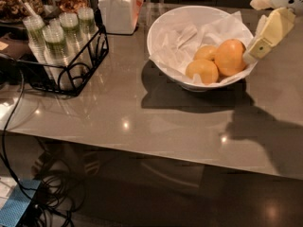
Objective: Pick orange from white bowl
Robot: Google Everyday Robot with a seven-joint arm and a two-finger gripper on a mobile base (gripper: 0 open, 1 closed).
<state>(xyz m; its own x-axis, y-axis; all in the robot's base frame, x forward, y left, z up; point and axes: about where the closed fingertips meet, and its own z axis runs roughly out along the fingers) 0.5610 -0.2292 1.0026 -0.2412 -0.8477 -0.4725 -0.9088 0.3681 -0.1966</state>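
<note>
The orange (230,56) lies at the right side of the white bowl (158,30), on crumpled white paper (189,34). Two smaller, yellower fruits (203,71) lie against its left side. The bowl stands on the grey table at the back right. My gripper (259,44) is cream-coloured and comes in from the top right corner. Its tip hangs at the bowl's right rim, just right of the orange and close to it. It holds nothing that I can see.
A black wire rack (71,70) with several lidded cups stands at the back left. A white lidded jar (118,6) stands behind it, left of the bowl. Cables and a blue box (16,207) lie on the floor below the table's front edge.
</note>
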